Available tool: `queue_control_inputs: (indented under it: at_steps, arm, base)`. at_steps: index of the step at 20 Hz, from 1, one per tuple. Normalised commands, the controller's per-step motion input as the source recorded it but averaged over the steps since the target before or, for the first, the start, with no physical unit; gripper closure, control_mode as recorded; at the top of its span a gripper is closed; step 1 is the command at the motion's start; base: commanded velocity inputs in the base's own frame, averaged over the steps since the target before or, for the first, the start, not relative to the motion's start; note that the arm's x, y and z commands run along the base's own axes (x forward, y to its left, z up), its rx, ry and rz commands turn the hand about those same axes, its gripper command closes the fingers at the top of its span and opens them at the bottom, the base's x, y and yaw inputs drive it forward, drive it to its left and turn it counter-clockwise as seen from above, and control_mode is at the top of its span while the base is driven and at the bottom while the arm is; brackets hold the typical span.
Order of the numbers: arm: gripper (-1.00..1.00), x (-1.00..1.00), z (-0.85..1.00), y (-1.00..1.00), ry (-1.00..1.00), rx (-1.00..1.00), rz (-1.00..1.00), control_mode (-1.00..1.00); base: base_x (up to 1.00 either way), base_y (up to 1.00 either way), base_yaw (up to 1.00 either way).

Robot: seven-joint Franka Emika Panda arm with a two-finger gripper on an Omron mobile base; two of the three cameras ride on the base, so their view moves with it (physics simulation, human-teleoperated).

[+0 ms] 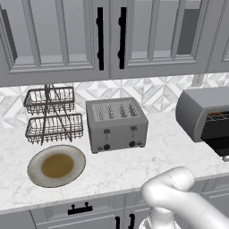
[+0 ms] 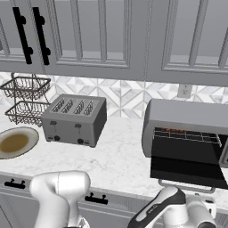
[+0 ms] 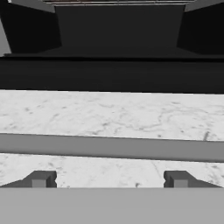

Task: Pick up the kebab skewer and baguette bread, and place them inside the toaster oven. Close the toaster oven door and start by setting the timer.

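Observation:
The grey toaster oven (image 2: 178, 116) stands at the right of the counter. Its dark glass door (image 2: 187, 170) hangs open and flat, the pale bar handle (image 2: 185, 187) toward me. Small reddish bits that look like the kebab skewer (image 2: 174, 131) lie on the wire rack inside. I cannot make out the baguette bread. In the hand view my gripper (image 3: 109, 180) is open. Its fingertips (image 3: 41, 179) sit wide apart just short of the handle bar (image 3: 112, 146), which crosses the view in front of the dark door (image 3: 112, 74).
A grey four-slot toaster (image 1: 117, 124) stands mid-counter. Left of it are a two-tier wire basket stand (image 1: 53, 115) and a plate (image 1: 57, 166) with nothing but a brown centre. Wall cabinets hang above. The marble counter's front edge (image 2: 116, 189) runs just below the open door.

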Motion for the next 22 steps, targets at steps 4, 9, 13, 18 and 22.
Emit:
queue_control_inputs:
  at_steps: [4,9,13,18,22]
  arm:
    - [-1.0,0.31,-0.11,0.0,0.0,0.0,0.0,-1.0]
    - [-1.0,0.32,-0.12,0.03,0.0,0.0,0.0,-1.0]
    - [-1.0,0.2,0.0,0.07,0.0,0.0,0.0,-1.0]
    - [-1.0,0.09,0.22,0.14,-0.02,0.0,0.0,-1.0]
    - [-1.0,0.08,0.51,0.17,-0.06,0.0,0.0,-1.0]
  base:
    - [0.0,0.0,0.0]
    - [0.0,0.0,0.0]
    - [0.0,0.0,0.0]
    - [0.0,0.0,0.0]
    - [0.0,0.0,0.0]
